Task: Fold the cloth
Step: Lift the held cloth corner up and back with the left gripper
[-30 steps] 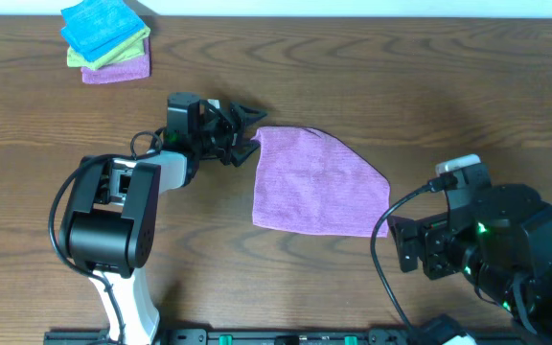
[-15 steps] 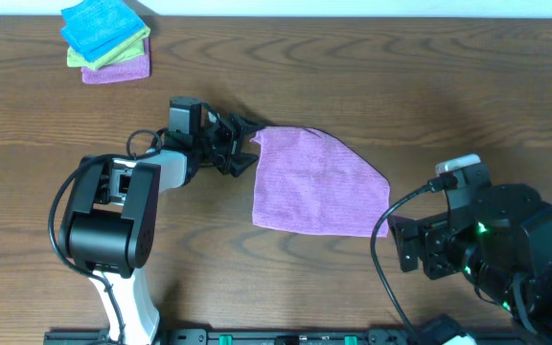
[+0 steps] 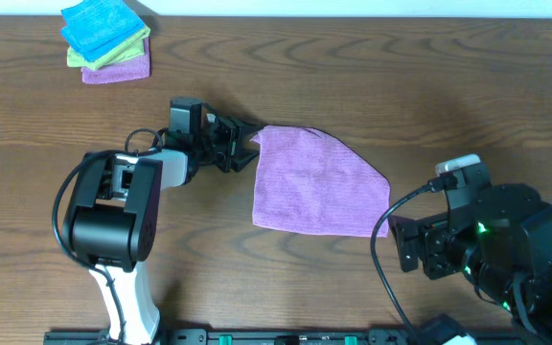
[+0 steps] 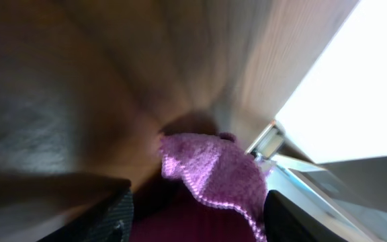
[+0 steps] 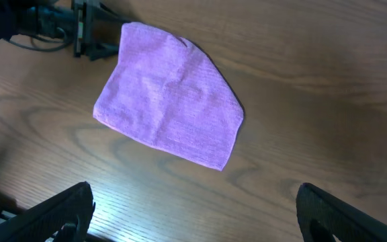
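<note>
The lilac cloth (image 3: 319, 182) lies flat on the wooden table, folded over so its top right edge runs slanted. My left gripper (image 3: 247, 146) lies low at the cloth's top left corner. In the left wrist view that raised corner (image 4: 207, 168) sits between the two fingers, which stand apart around it; the left gripper (image 4: 197, 218) is open. My right gripper (image 5: 193, 215) hovers open above bare wood, near the cloth's (image 5: 170, 111) lower right corner, with nothing between its fingers. The right arm (image 3: 477, 240) sits at the table's right front.
A stack of folded cloths (image 3: 106, 43), blue over yellow-green over purple, rests at the far left back corner. A black cable (image 3: 386, 249) loops beside the right arm. The left arm's base (image 3: 178, 336) stands left of the cloth.
My left gripper has come down a little onto the cloth's top left corner, and its fingers have drawn closer together. The right arm and the cloth's body have stayed put.
</note>
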`<state>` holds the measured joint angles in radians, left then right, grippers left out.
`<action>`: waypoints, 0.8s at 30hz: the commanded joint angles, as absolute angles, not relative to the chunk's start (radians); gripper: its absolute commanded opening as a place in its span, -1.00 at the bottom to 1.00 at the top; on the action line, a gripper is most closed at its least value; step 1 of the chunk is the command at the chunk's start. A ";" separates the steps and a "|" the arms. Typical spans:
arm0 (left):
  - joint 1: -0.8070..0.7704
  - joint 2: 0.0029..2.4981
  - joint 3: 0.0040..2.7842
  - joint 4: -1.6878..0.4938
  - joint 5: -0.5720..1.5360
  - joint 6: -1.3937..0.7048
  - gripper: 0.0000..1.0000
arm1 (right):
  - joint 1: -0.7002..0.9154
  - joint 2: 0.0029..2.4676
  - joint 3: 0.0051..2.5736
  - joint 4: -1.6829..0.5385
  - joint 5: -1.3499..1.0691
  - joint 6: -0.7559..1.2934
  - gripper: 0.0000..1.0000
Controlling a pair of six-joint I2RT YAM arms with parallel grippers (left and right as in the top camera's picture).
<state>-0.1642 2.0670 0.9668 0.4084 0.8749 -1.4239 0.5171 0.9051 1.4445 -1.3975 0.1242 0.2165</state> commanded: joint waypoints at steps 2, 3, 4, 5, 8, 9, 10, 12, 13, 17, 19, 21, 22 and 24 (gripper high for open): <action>-0.163 2.167 0.971 0.492 0.885 -1.515 0.30 | 0.514 0.904 1.450 -1.399 0.131 0.220 0.92; -0.163 2.174 0.973 0.515 0.886 -1.522 0.29 | 0.514 0.904 1.450 -1.399 0.131 0.220 0.91; -0.163 2.181 0.976 0.529 0.888 -1.527 0.30 | 0.514 0.904 1.450 -1.399 0.131 0.220 0.91; -0.163 2.184 0.980 0.532 0.888 -1.527 0.31 | 0.514 0.904 1.450 -1.399 0.131 0.220 0.91; -0.163 2.185 0.990 0.532 0.879 -1.526 0.33 | 0.514 0.904 1.450 -1.399 0.131 0.220 0.92; -0.162 2.185 0.996 0.531 0.879 -1.527 0.32 | 0.514 0.904 1.450 -1.398 0.131 0.220 0.91; -0.162 2.185 1.002 0.528 0.872 -1.526 0.30 | 0.514 0.904 1.450 -1.398 0.131 0.220 0.91; -0.161 2.185 1.008 0.528 0.862 -1.527 0.12 | 0.514 0.904 1.450 -1.398 0.131 0.219 0.91; -0.161 2.185 1.011 0.527 0.857 -1.527 0.00 | 0.514 0.904 1.450 -1.399 0.131 0.219 0.91; -0.157 2.185 1.017 0.524 0.854 -1.526 -0.41 | 0.514 0.904 1.450 -1.399 0.131 0.219 0.91; -0.155 2.185 1.017 0.524 0.855 -1.526 -0.55 | 0.514 0.904 1.450 -1.398 0.131 0.219 0.91; -0.155 2.185 1.017 0.525 0.857 -1.526 -0.70 | 0.514 0.904 1.450 -1.398 0.131 0.219 0.91; -0.155 2.185 1.019 0.526 0.857 -1.520 -0.81 | 0.514 0.904 1.450 -1.398 0.131 0.219 0.91; -0.155 2.185 1.030 0.536 0.865 -1.475 -0.88 | 0.514 0.904 1.450 -1.398 0.131 0.218 0.91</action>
<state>-0.1635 2.1353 1.0172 0.5388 0.8684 -1.5169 0.5171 0.9051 1.4445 -1.3975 0.1242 0.2165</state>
